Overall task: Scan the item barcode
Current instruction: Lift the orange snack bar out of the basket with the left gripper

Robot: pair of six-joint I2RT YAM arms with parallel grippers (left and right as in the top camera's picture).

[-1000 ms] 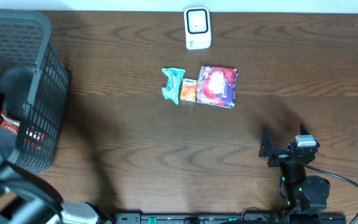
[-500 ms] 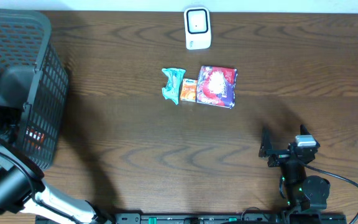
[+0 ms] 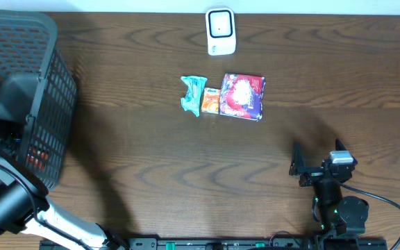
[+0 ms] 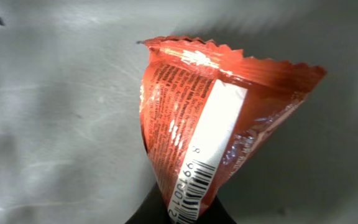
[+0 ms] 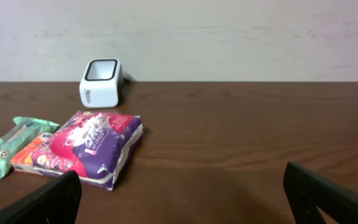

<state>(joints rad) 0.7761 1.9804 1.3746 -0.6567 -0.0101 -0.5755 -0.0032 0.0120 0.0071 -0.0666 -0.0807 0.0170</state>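
An orange-red snack packet (image 4: pixel 210 124) with a white strip and a barcode (image 4: pixel 194 186) fills the left wrist view. My left gripper (image 4: pixel 182 214) is shut on the packet's lower end, the dark fingers (image 4: pixel 148 214) pinching it right at the barcode. In the overhead view the left arm (image 3: pixel 16 97) reaches into the black mesh basket (image 3: pixel 19 35) at the far left, and its fingers are hidden there. The white scanner (image 3: pixel 221 31) stands at the table's far edge. My right gripper (image 3: pixel 317 147) rests open near the front right, with nothing between its fingers (image 5: pixel 328 199).
A teal wrapper (image 3: pixel 194 94), a small orange box (image 3: pixel 210 101) and a purple-and-red packet (image 3: pixel 242 96) lie together mid-table, just in front of the scanner (image 5: pixel 101 82). The basket's wall (image 3: pixel 54 104) rises tall around the left arm. Brown wooden table (image 3: pixel 186 173) stretches between the arms.
The left arm has shifted only a little inside the basket. The right arm and the items on the table have not moved.
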